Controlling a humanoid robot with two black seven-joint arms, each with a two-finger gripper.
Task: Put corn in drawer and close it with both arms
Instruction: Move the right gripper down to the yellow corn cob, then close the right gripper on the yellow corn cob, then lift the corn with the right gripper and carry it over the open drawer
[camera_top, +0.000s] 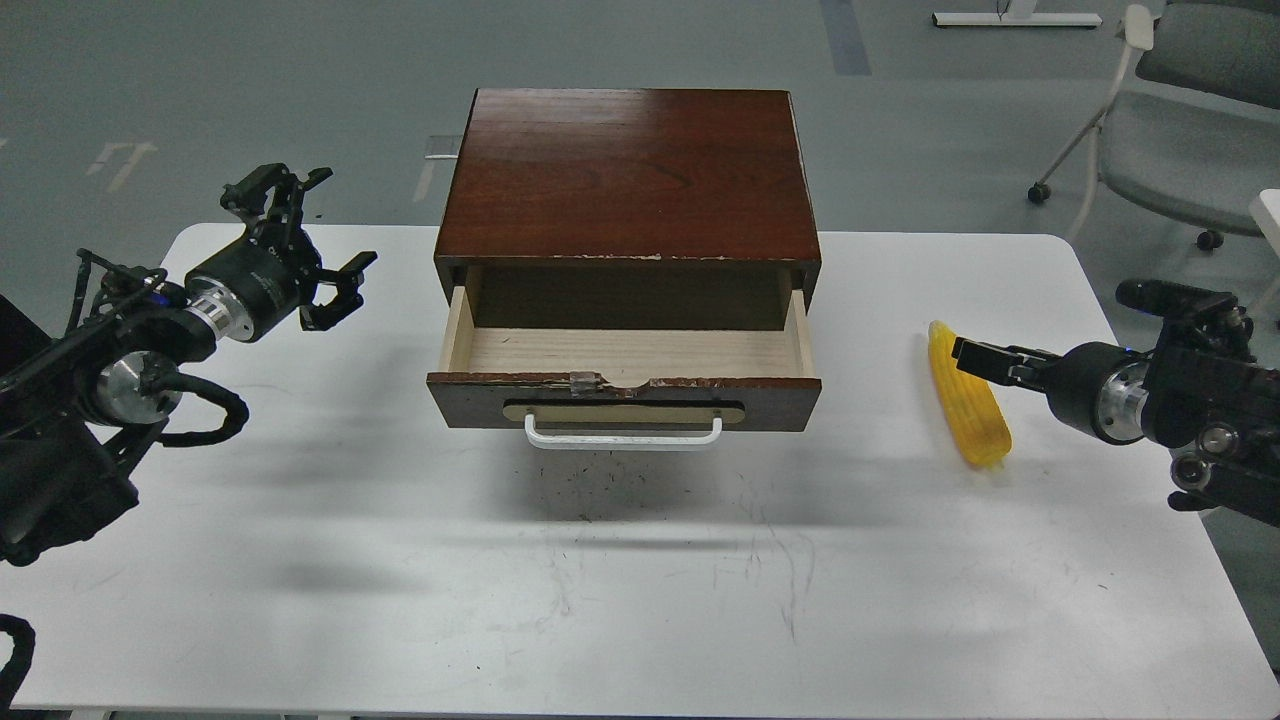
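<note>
The yellow corn (972, 418) lies on the white table (640, 600), right of the drawer, with its tip pointing away from me. The drawer (620, 400) is pulled open, its pale wood inside (630, 352) empty, its white bar handle (622, 436) facing me. My right gripper (975, 358) reaches in from the right, its dark fingertip over the corn's upper half. The corn still rests on the table. I cannot tell how its fingers stand. My left gripper (312, 250) is open, fingers spread, in the air left of the drawer.
The dark brown cabinet (625, 170) that holds the drawer stands at the back middle of the table. An office chair (1180, 130) stands on the floor beyond the table's right corner. The table's right edge is close behind the right arm.
</note>
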